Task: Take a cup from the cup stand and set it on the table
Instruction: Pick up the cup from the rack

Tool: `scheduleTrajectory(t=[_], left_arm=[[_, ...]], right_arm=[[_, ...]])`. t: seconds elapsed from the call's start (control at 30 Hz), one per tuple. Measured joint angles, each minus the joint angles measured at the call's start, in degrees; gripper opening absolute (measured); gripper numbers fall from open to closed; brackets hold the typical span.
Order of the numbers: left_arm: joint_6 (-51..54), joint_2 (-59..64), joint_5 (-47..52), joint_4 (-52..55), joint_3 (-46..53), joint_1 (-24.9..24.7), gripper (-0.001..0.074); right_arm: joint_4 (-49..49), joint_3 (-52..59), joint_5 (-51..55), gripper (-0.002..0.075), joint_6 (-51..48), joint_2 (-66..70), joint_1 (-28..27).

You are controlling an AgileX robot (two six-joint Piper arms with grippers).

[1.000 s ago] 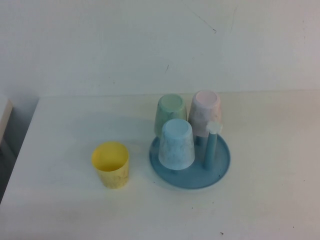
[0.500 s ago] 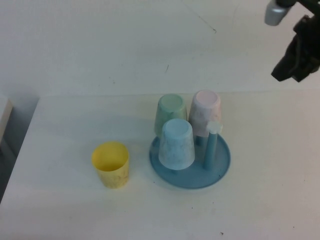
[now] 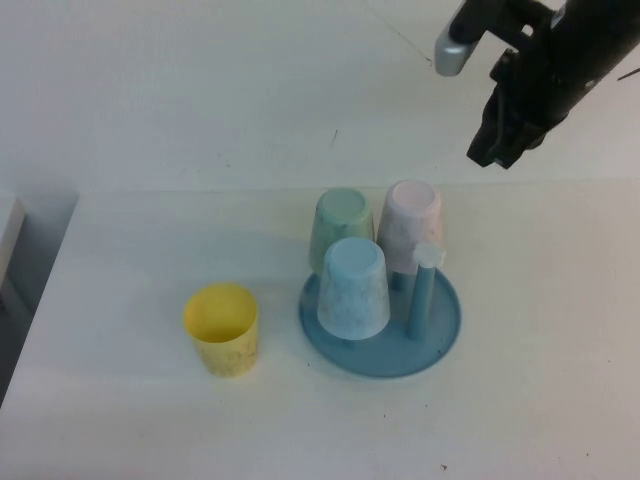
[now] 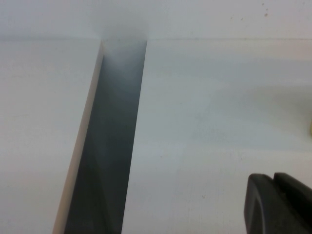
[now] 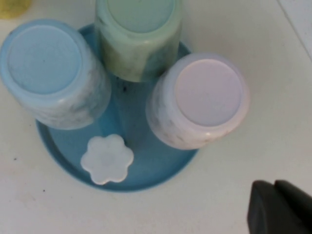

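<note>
The pale pink cup (image 3: 410,225) sits upside down on a peg at the back right of the round blue cup stand (image 3: 440,335). In the right wrist view the pink cup (image 5: 207,92) shows from above, on the stand (image 5: 146,165). My right gripper (image 3: 490,152) hangs in the air above and behind the stand's right side, shut and empty; its tips (image 5: 274,185) are clear of the cup. My left gripper (image 4: 273,178) is shut and empty over the table's left part (image 4: 204,122), outside the high view.
A light blue cup (image 3: 353,290) and a green cup (image 3: 340,232) also sit upside down on the stand. One bare white-tipped peg (image 3: 424,290) stands at its right. A yellow cup (image 3: 222,328) stands upright on the table (image 3: 540,380) to the left. The table's left edge borders a dark gap (image 4: 109,146).
My right arm has come into the high view from the upper right and moved left and lower, toward the space above the stand. The cups have not moved.
</note>
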Motion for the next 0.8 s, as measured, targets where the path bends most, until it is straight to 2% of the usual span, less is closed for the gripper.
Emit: scheduleTrajectory(t=[0.07,0.13,0.2,0.3,0.37,0.47,0.53,0.8], left_arm=[[0.0,0.0,0.0,0.0,0.0,0.0,-0.0003],[0.0,0.0,0.0,0.0,0.0,0.0,-0.0003],[0.0,0.0,0.0,0.0,0.0,0.0,-0.0003],[0.0,0.0,0.0,0.0,0.0,0.0,-0.0003],[0.0,0.0,0.0,0.0,0.0,0.0,-0.0003],[0.0,0.0,0.0,0.0,0.0,0.0,-0.0003],[0.0,0.0,0.0,0.0,0.0,0.0,-0.0003],[0.0,0.0,0.0,0.0,0.0,0.0,-0.0003]], right_arm=[[0.1,-0.1,0.0,0.0023,0.0,1.1,0.0],[0.7,-0.1,0.0,0.0085,0.0,2.2,0.0],[2.3,-0.1,0.0,0.0208,-0.1,3.0,0.0],[5.8,-0.1,0.0,0.0463,-1.5,3.7,0.0],[8.0,-0.1,0.0,0.0594,-3.1,4.0,0.1],[9.4,-0.4,0.0,0.0660,-4.4,4.9,0.3],[9.4,-0.6,0.0,0.0678,-5.0,5.7,0.4],[9.5,-0.6,-5.1,0.0691,-6.2,7.3,1.1]])
